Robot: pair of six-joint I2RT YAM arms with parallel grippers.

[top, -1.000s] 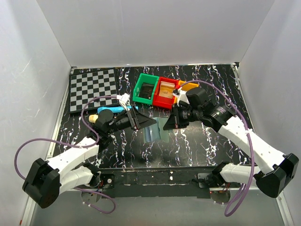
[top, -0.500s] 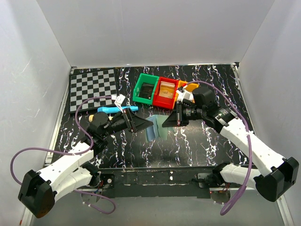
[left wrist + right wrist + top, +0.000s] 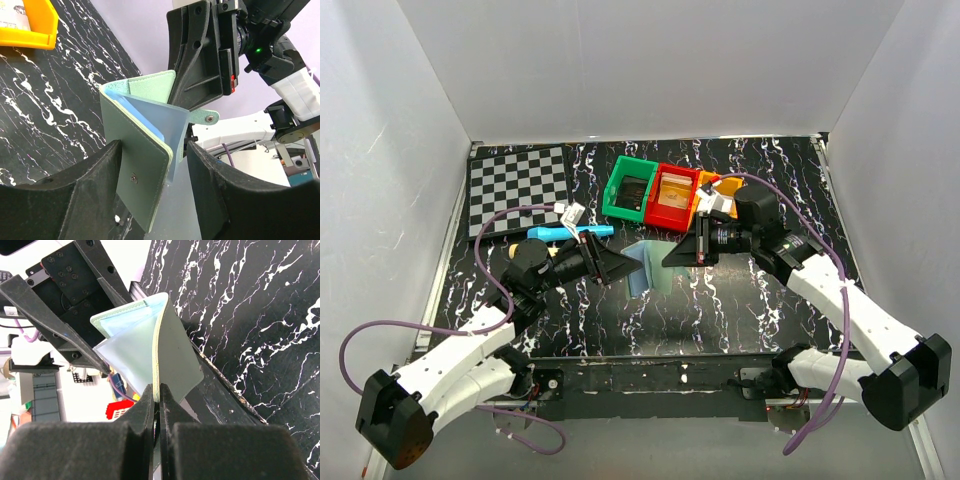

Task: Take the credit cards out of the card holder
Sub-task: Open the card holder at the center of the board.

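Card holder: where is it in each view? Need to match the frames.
Top external: card holder mid-table, on the near side of the green bin.
Left wrist: card holder at centre, partly open, between the fingers of the left pincer.
Right wrist: card holder at centre, one edge clamped in the right pincer.
Shared landmark: black marbled table.

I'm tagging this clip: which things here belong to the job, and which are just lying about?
Job: card holder, right gripper pinching it, left gripper around it.
Lying about: chessboard, green bin, red bin, orange bin, blue tool.
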